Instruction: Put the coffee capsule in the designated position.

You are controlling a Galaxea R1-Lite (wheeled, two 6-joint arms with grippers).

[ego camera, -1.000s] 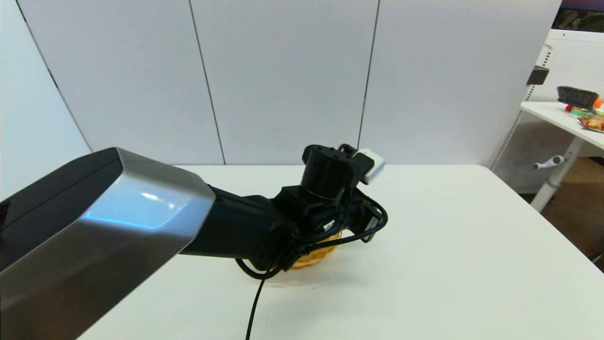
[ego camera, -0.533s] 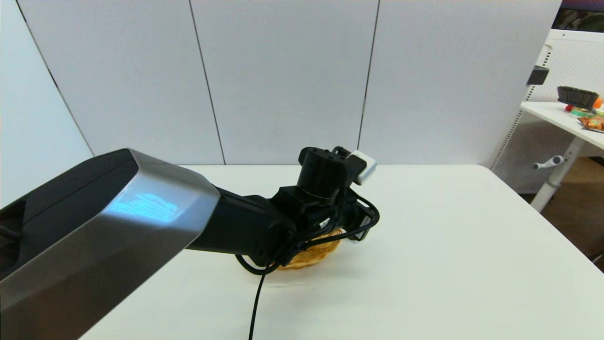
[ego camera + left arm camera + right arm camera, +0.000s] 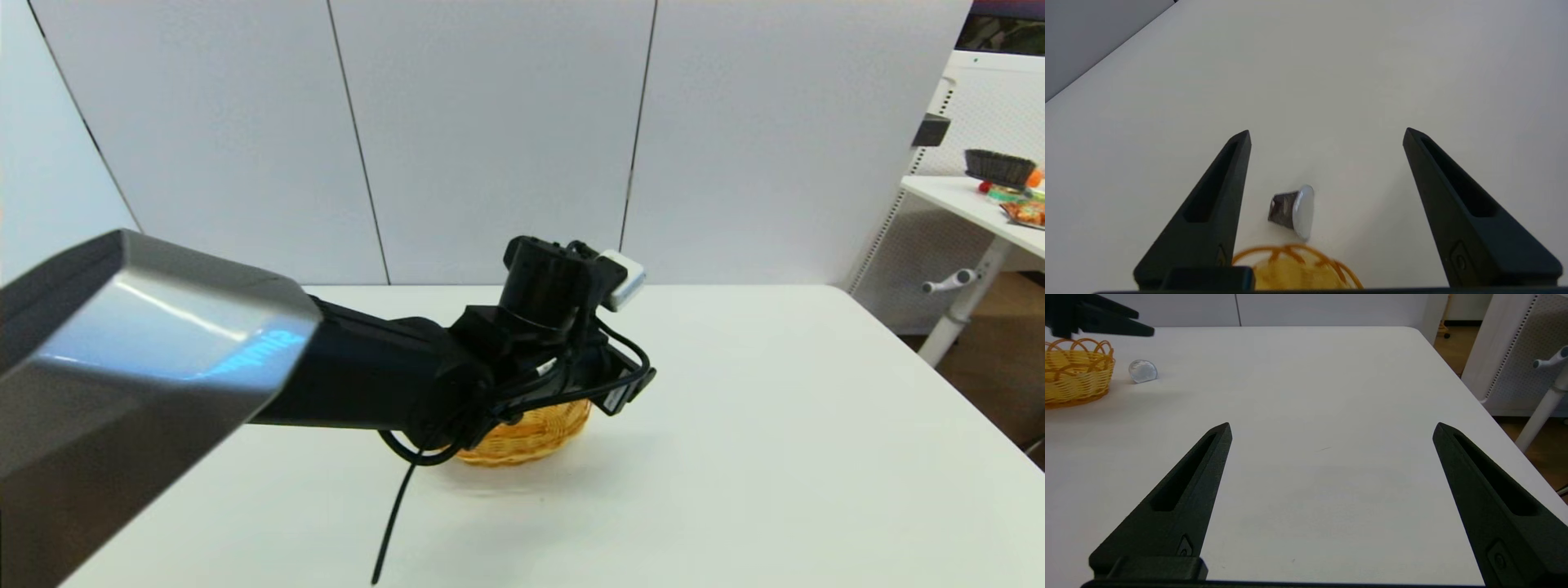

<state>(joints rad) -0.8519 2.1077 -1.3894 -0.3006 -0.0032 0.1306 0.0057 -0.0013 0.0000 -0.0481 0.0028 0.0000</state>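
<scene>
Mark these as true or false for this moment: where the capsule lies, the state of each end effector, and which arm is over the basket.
1. The coffee capsule lies inside the wicker basket. False: it lies on its side on the table, beside the basket.
2. The left end effector is open. True.
3. The left end effector grips the capsule. False: it hangs above it, empty.
4. The right end effector is open, over bare table away from the basket. True.
5. The left arm reaches over the basket. True.
</scene>
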